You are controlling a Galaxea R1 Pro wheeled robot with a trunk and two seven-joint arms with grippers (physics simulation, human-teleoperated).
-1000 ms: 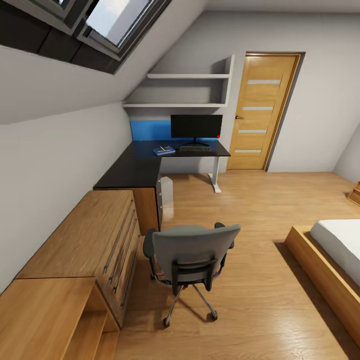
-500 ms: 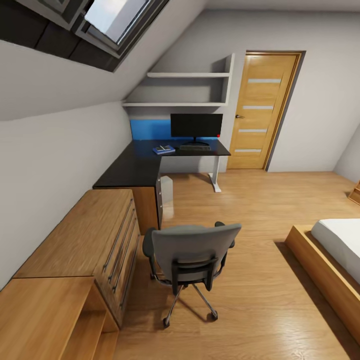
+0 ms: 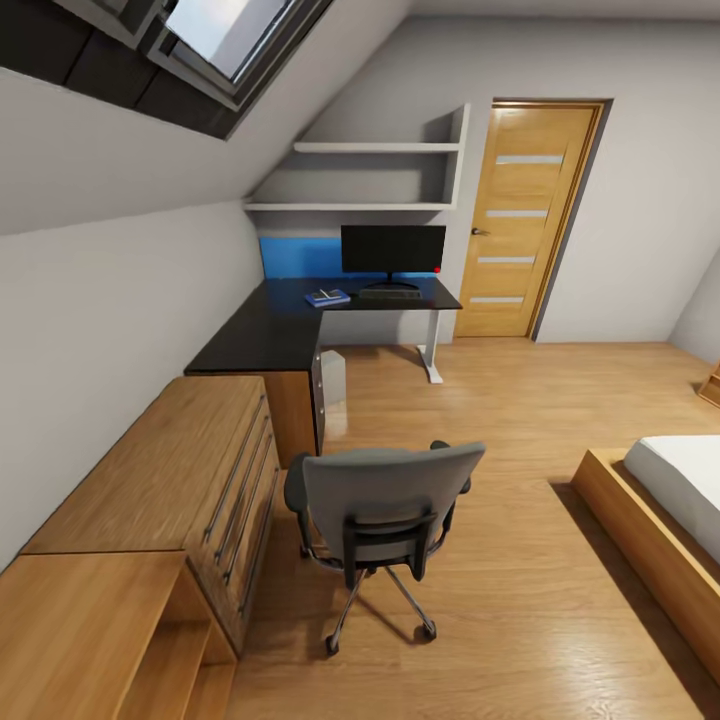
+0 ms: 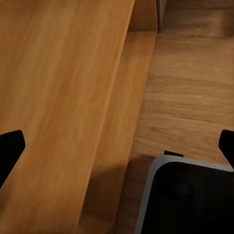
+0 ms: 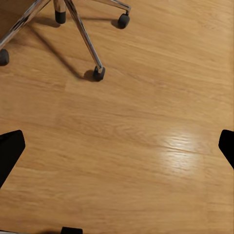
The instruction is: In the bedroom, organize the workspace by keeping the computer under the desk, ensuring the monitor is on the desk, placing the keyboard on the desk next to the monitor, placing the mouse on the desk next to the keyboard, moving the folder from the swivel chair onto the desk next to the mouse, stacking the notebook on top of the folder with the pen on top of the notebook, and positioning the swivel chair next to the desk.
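Chair work looks like what's left: the swivel chair (image 3: 385,510) stands on the wooden floor (image 3: 520,420) near the wooden chest (image 3: 180,480), well apart from the desk (image 3: 270,335). I judge it light on its casters and prone to spin, so I'd push the stiff backrest. Left gripper (image 4: 117,146) and right gripper (image 5: 117,146) hang with jaws apart, empty.

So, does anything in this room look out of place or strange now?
Only the swivel chair: it stands out on the wooden floor, apart from the desk, its back toward the camera. Nothing looks spilled or damaged.
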